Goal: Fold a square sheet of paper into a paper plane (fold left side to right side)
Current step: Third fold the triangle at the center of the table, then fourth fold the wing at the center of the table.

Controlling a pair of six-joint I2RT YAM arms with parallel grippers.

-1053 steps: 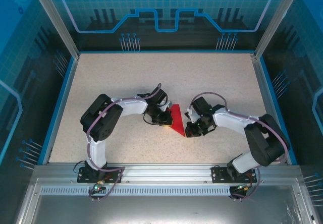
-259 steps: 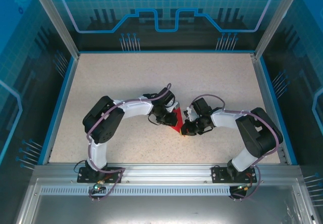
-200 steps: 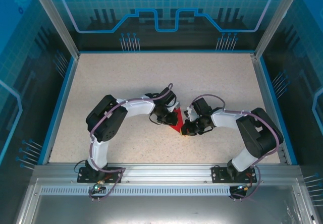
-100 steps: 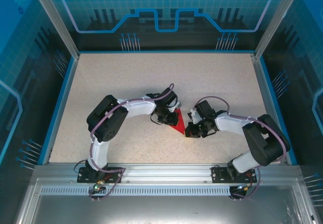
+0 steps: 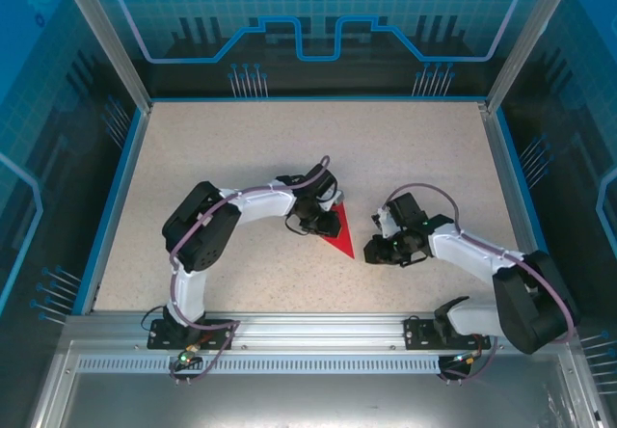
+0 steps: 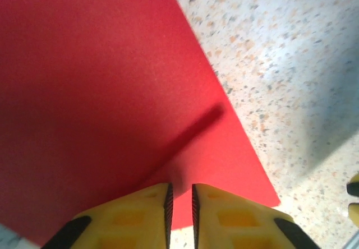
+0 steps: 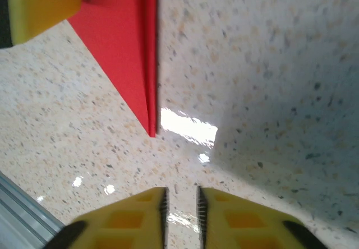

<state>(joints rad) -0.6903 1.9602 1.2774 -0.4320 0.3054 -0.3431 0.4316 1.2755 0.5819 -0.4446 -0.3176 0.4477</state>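
Observation:
The red sheet of paper lies on the table folded into a flat pointed wedge, its tip toward the near right. Layered edges show along its right side in the right wrist view. My left gripper sits at the wedge's left edge. In the left wrist view its jaws stand open by a narrow gap over the paper, with a raised crease running up to the left fingertip. My right gripper hovers just right of the tip, apart from it, its jaws slightly open over bare table.
The speckled tabletop is ringed by a blue rim and a metal rail along the near edge. A yellow finger of the left gripper shows at the top left of the right wrist view.
The right gripper has let go of the paper and backed away to the right, its jaws parting. The left jaws have parted a little. The paper now lies as a flat wedge.

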